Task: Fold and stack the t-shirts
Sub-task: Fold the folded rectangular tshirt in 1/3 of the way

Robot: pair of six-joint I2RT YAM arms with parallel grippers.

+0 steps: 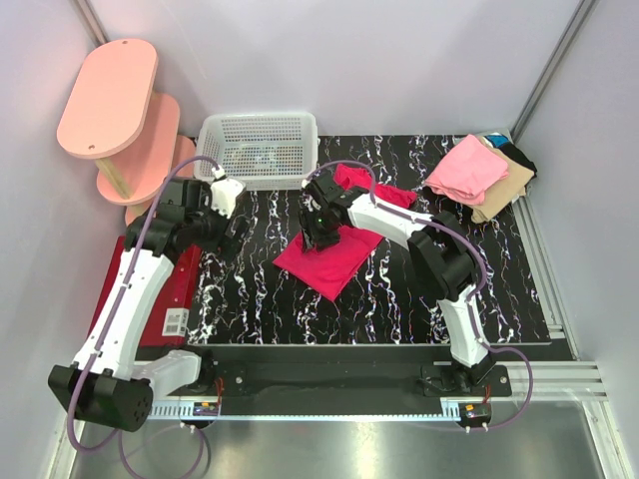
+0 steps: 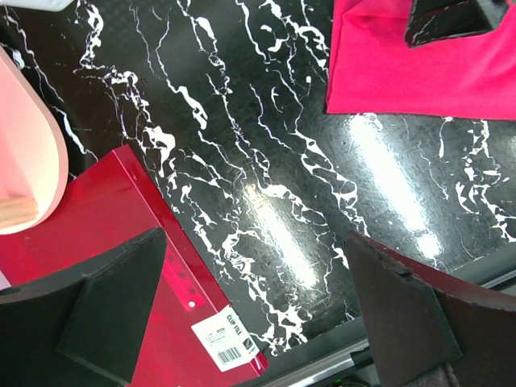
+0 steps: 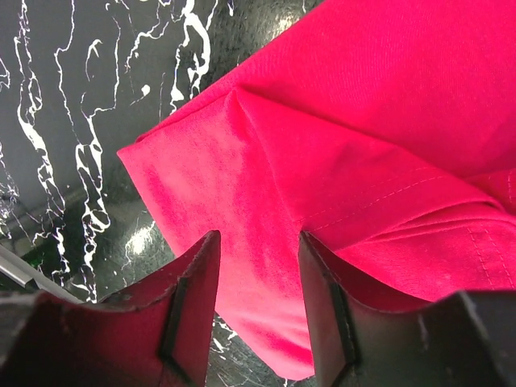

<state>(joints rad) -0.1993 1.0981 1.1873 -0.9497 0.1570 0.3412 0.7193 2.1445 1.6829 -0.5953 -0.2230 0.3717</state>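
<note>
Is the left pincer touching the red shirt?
Apart. The left wrist view shows a stretch of table between the left pincer and the shirt.

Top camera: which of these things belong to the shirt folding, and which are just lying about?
Belongs to the job:
- bright magenta-red cloth t-shirt, mid-table
- folded light pink t-shirt
- folded tan t-shirt
- black and teal t-shirt, in the same far-right pile

Just lying about:
- white plastic mesh basket
- flat dark red clip file
- pink oval tiered shelf stand
</note>
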